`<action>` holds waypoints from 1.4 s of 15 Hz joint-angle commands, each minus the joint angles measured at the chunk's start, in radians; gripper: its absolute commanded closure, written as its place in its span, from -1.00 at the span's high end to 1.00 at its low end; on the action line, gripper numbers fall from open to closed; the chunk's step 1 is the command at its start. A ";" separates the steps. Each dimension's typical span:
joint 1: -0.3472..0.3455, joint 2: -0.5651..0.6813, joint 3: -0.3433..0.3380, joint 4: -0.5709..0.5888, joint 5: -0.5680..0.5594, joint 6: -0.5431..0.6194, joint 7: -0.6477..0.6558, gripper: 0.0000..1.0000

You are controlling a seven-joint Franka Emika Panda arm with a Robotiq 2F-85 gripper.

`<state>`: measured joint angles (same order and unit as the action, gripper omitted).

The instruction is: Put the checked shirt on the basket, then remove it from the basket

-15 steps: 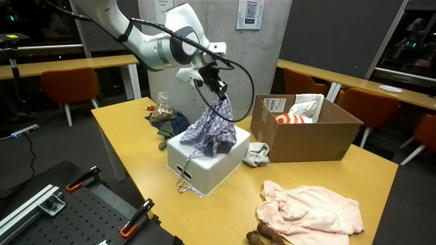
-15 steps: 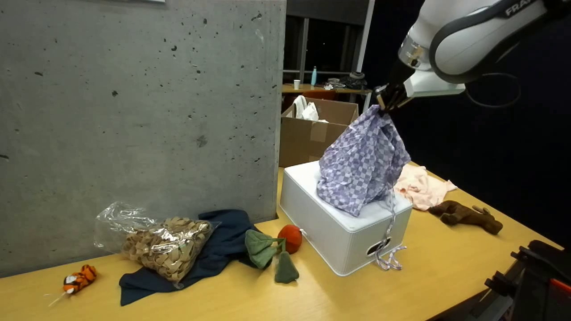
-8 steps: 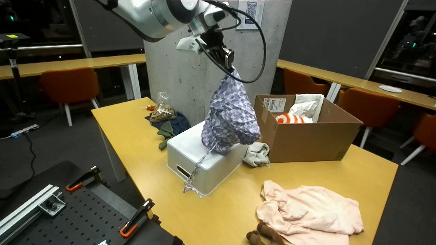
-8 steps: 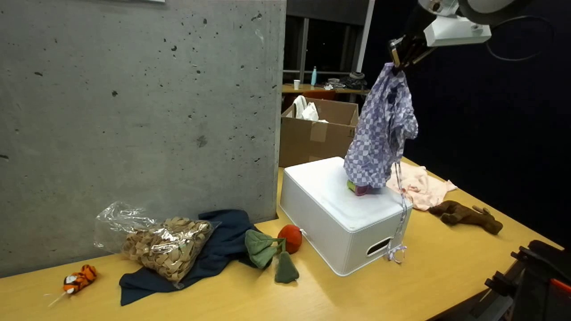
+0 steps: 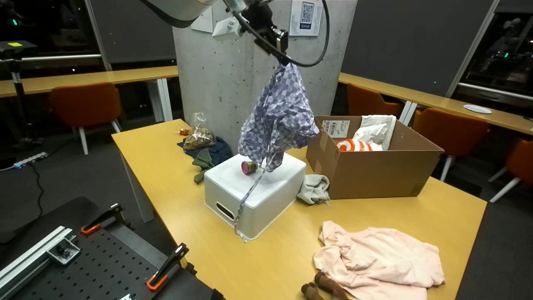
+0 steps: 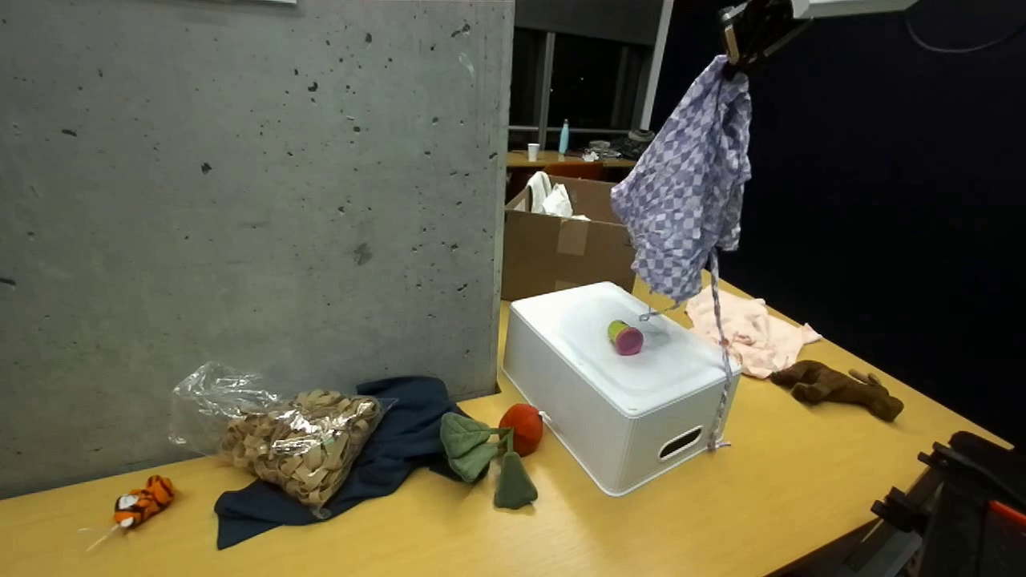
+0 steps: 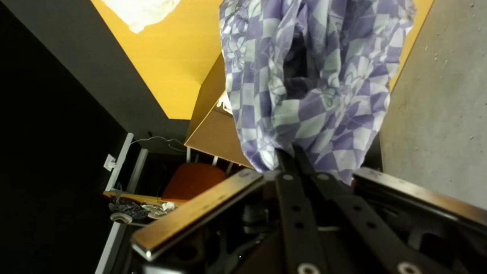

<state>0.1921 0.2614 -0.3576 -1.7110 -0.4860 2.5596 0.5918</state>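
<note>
Where the checked shirt [image 6: 688,184] hangs: upper right of the frame in an exterior view, freshly lifted off the white basket [image 6: 561,393], its lower hem over the flat top and seemingly apart from it.
Gripper [image 7: 291,155]: pinching a bunched fold of the shirt; in the wrist view its tips come together on the fabric, a little below the middle of the frame.
Basket top: free of the shirt now, which I take to mean the task is in its second half, the removal, with the lift made and a set-down elsewhere likely next.
Small tub [image 6: 625,337]: on its side on the basket top, just right of centre in an exterior view; a shorter cord end [image 6: 644,317] comes close to it and could, I think, snag or roll it.
Long cord [image 6: 724,344]: trails from the shirt past the basket's handle end, its tail low, near the tabletop [image 6: 785,465]; whether it touches either is unclear, and it may drag if the shirt swings aside.
Shirt a second ago: slumped over the basket top, hiding the tub, which half a second ago only peeked out beneath the hem.
Gripper's height: risen, near the top of the frame in both exterior views.
Pink cloth [image 5: 379,258]: unmoved, lower right.
</note>
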 commanded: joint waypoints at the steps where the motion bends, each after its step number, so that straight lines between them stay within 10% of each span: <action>1: -0.064 -0.118 0.024 -0.032 -0.062 -0.056 0.047 -0.98; 9: -0.271 -0.110 0.040 -0.195 -0.017 0.011 0.062 -0.98; 21: -0.207 0.388 0.144 -0.308 0.319 0.276 0.034 -0.98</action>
<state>-0.0040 0.5562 -0.2213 -2.0513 -0.2645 2.7934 0.6770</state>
